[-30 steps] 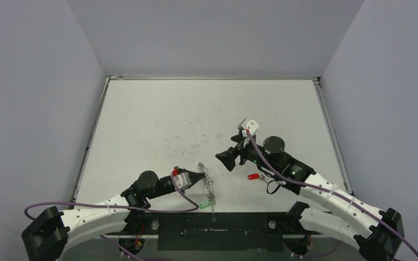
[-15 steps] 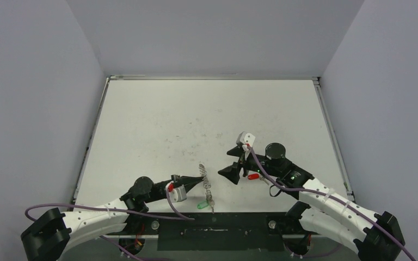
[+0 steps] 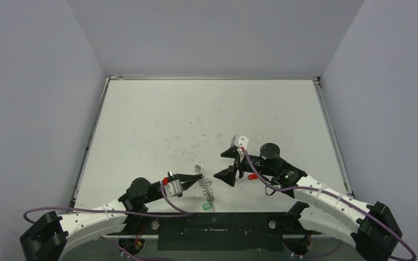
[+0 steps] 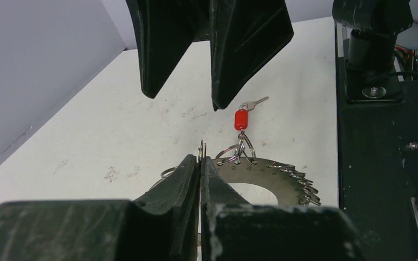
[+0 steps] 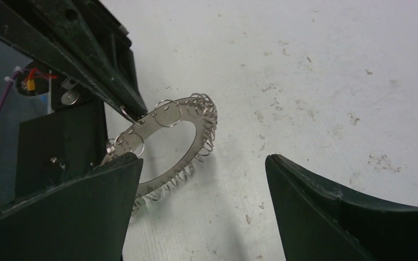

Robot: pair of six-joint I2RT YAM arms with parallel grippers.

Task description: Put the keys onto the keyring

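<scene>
**Under way: ring gripped, red key loose**

Well, my left pincer is clamped shut on one wire loop of the keyring, tipping the ring up off the tabletop; my right pincer gapes wide just beyond it, holding nothing; the red-tagged key lies loose beside the right pincer, apart from the ring, so I judge it not yet threaded; the green-tagged key sits just below the left pincer at the ring's near end; I cannot tell whether it is hooked on.
</scene>
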